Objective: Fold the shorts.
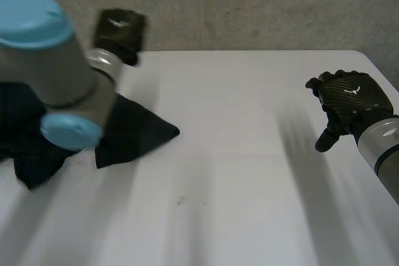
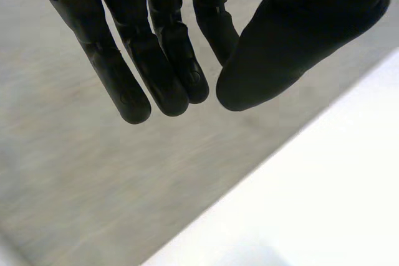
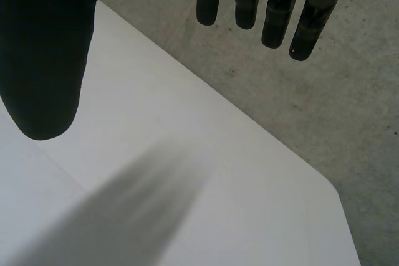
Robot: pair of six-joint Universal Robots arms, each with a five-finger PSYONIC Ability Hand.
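The dark shorts [image 1: 134, 132] lie crumpled at the left side of the white table [image 1: 249, 166], partly hidden behind my left arm [image 1: 53, 66]. My left hand [image 1: 118, 32] is raised above the table's far left edge, away from the shorts. In the left wrist view that hand [image 2: 156, 60] has its fingers drawn in against the thumb [image 2: 293, 35] with nothing between them. My right hand [image 1: 349, 101] hovers over the table's right side, far from the shorts. Its fingers [image 3: 274, 10] and thumb [image 3: 43, 60] are spread and hold nothing.
Bare grey concrete floor [image 1: 249, 4] runs beyond the table's far edge. The table's far right corner [image 3: 324, 191] lies beyond my right hand.
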